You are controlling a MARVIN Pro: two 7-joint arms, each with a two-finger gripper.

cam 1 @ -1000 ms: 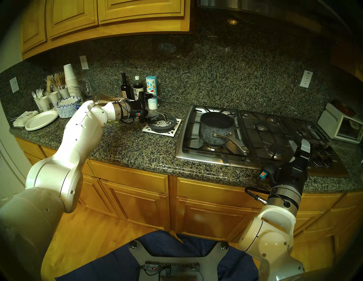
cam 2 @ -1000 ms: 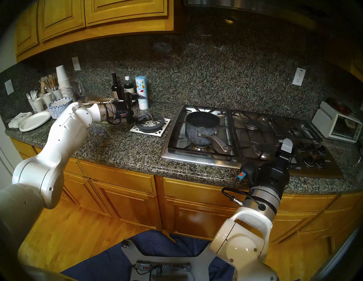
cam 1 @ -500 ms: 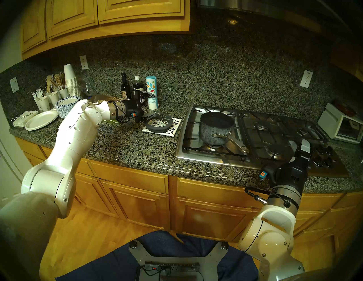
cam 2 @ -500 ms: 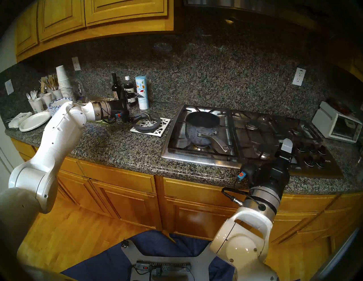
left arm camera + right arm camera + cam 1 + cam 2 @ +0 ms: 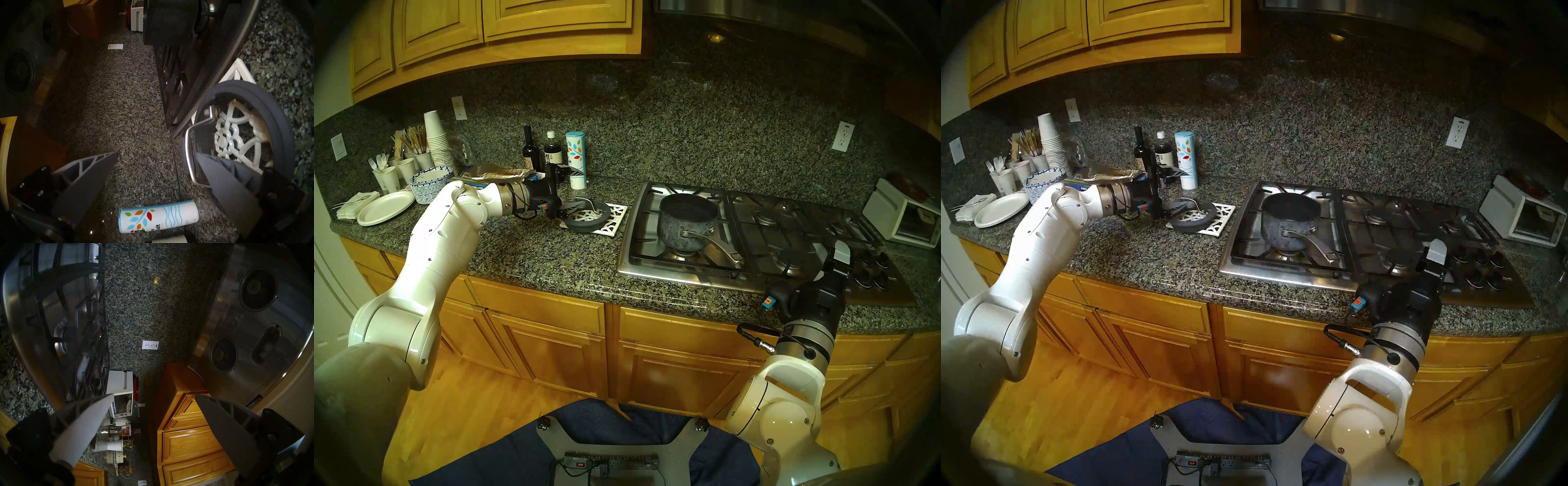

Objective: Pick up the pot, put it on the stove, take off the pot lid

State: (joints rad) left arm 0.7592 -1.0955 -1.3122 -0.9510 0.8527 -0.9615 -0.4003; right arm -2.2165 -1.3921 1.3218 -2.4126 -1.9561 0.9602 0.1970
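The dark-grey mottled pot (image 5: 685, 217) stands uncovered on the front-left burner of the stove (image 5: 653, 268), its silver handle pointing front-right. The glass pot lid (image 5: 585, 219) lies on the white lattice trivet (image 5: 614, 220) and overhangs its left edge. My left gripper (image 5: 575, 188) is open. In the left wrist view one of its fingers (image 5: 220, 169) reaches through the lid's silver loop handle (image 5: 188, 149), and the other is in free air. My right gripper (image 5: 836, 258) is open and empty at the stove's front right, near the knobs.
Two bottles (image 5: 531, 152) and a salt canister (image 5: 576, 159) stand behind the left gripper. A foil box, paper cups, bowls and plates (image 5: 385, 207) crowd the counter's left end. A white toaster oven (image 5: 904, 217) stands at the far right.
My left arm has drawn back to the left. The lid has slid left with the finger in its handle and now overhangs the trivet. The right arm is still.
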